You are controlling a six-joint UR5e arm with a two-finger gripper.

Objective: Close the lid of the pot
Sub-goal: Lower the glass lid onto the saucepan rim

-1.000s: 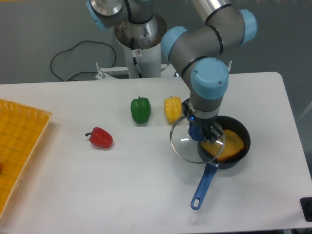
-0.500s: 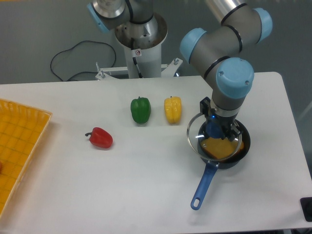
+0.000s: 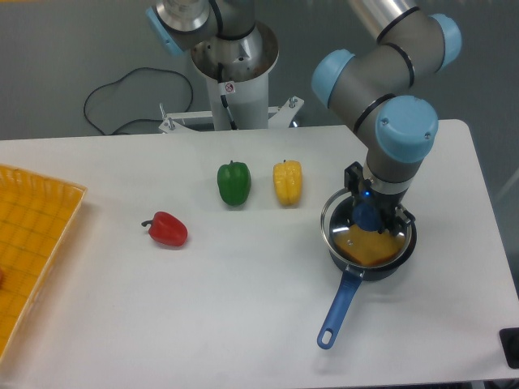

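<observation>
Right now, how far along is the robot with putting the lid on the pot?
Nearly done. The lid has been picked up and brought over the pot, its rim roughly lined up with the pot's. In hand: the gripper is shut on the lid's blue knob. Left: seating the lid if it isn't down yet, which this view can't settle, then letting go and backing away.

Single fixed camera, mounted high in front of the table (image 3: 243, 324), looking down and back toward the arm's base column (image 3: 235, 73). Medium range: the table spans nearly the full frame width, near edge cut off at the bottom, grey floor and a black cable (image 3: 122, 93) visible beyond the far edge. A yellow tray (image 3: 32, 235) is cropped by the left border. No second view, so no shared coverage.
</observation>
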